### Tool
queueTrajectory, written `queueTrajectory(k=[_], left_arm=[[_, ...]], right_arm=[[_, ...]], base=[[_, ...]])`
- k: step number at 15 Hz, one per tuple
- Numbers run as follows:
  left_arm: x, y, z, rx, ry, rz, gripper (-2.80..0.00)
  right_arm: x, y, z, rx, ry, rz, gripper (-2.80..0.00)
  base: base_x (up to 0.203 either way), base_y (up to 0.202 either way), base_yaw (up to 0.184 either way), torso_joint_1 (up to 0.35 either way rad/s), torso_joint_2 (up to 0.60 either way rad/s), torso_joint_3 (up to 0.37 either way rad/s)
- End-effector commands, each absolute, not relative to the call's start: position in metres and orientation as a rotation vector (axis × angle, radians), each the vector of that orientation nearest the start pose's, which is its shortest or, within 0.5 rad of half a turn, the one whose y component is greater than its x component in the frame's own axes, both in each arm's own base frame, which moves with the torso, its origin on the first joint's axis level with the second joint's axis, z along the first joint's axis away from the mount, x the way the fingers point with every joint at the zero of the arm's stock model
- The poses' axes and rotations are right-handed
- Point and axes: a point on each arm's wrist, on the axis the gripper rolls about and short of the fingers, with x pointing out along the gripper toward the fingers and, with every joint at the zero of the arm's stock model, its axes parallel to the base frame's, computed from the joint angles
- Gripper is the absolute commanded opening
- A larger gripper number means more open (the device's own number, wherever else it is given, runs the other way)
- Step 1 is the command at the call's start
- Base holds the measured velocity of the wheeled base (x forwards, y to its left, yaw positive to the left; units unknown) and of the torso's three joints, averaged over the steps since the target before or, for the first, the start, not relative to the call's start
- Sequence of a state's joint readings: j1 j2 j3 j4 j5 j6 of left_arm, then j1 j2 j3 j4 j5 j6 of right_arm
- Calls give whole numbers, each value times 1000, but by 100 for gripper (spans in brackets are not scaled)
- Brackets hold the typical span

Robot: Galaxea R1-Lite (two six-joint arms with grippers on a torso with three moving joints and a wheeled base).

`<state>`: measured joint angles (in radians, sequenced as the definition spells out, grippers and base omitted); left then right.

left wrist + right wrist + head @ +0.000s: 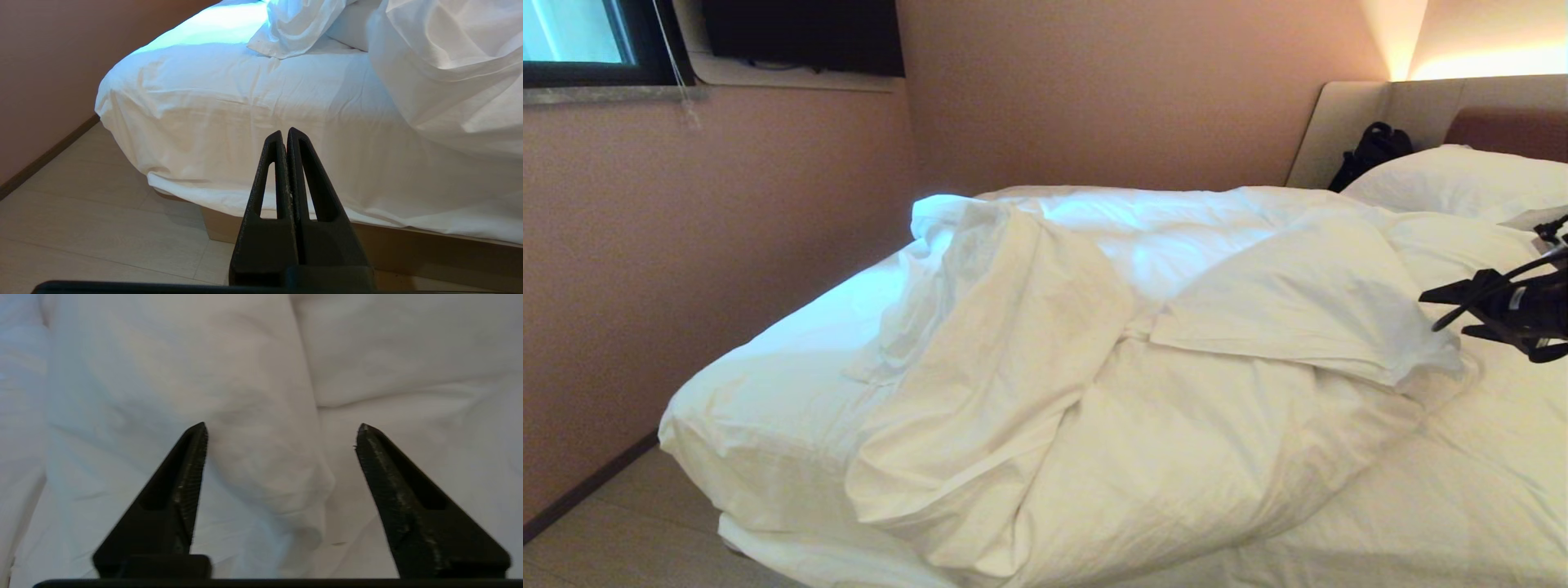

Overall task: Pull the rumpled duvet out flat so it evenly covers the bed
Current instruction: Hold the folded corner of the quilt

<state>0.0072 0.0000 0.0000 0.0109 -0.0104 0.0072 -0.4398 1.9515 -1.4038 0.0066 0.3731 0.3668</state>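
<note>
The right gripper [282,435] hangs with its fingers [186,486] spread wide and empty above a folded-back corner of the duvet [1094,359], heaped across the middle of the bed [229,122]. The step looks like reaching for a grasp; next it should probably descend and pinch that fold. The left gripper [284,134] is closed at the foot edge.

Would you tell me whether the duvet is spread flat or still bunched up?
Bunched up: the duvet lies in folded heaps mid-bed, leaving bare sheet at the left corner.
</note>
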Motion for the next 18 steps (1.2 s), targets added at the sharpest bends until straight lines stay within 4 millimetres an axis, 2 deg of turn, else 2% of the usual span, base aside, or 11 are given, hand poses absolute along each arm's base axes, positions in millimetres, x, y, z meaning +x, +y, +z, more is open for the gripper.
queueTrajectory(k=[1,6,8,15,18], left_arm=[[-23,0,74,8,11,-3,-280],[-23,0,74,8,11,-3,-280],[-23,0,74,8,11,-3,-280],[-23,0,74,8,11,-3,-280],[-23,0,74,8,11,-3,-280]], right_arm=[[356,-160,189,616,524,-87,0],[349,-176,182,682,511,58,0],[350,-178,174,704,514,116,0],[356,-179,160,724,544,128,0],[355,-177,159,746,550,201,0]], base=[[0,0,0,0,0,0],[0,0,0,0,0,0],[0,0,0,0,0,0],[0,0,0,0,0,0],[0,0,0,0,0,0]])
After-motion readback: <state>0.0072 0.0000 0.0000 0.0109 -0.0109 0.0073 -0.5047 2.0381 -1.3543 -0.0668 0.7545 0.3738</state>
